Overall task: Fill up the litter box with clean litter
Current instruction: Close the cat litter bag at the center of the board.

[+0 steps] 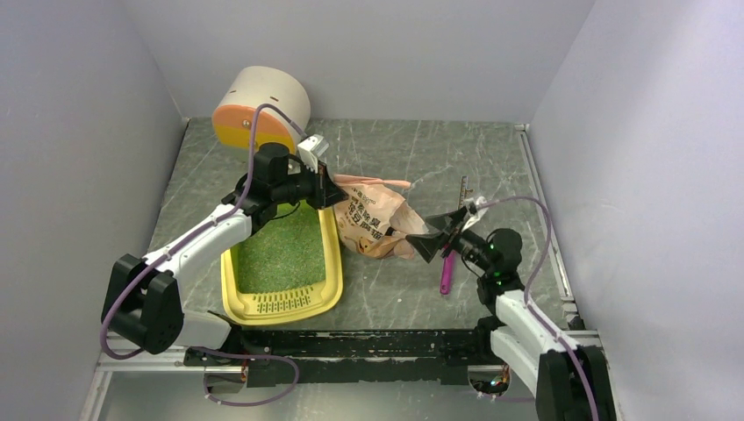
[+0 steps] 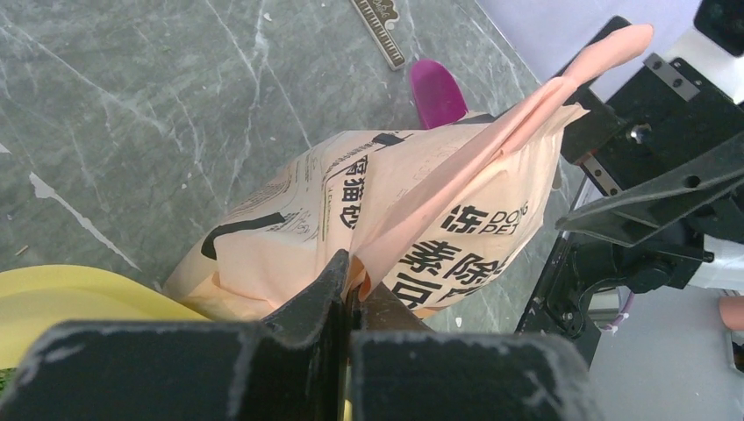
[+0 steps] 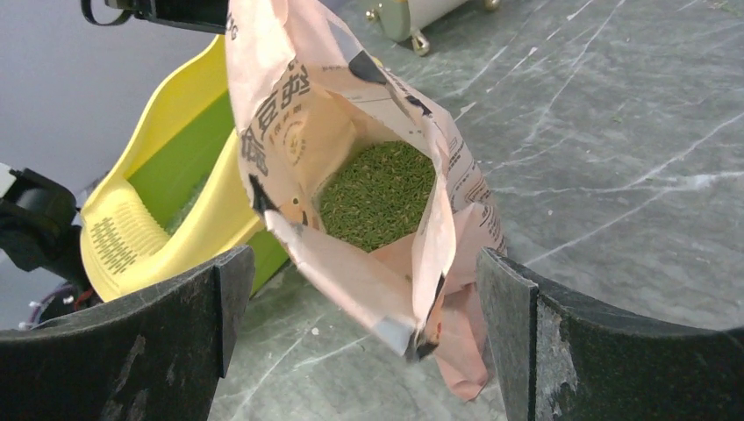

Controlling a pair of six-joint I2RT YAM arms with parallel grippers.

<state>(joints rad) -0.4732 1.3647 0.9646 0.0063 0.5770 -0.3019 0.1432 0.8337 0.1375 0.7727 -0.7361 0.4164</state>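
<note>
Your left gripper pinched the pink-beige bag at its top edge, mid-frame. Your right gripper stood spread wide either side of it. Left of center, the litter box held clean litter.

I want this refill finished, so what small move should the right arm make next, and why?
Probably close the right gripper on the bag edge between its open jaws: the left gripper pinches the other side, and clean litter inside could be tipped into the litter box.
</note>
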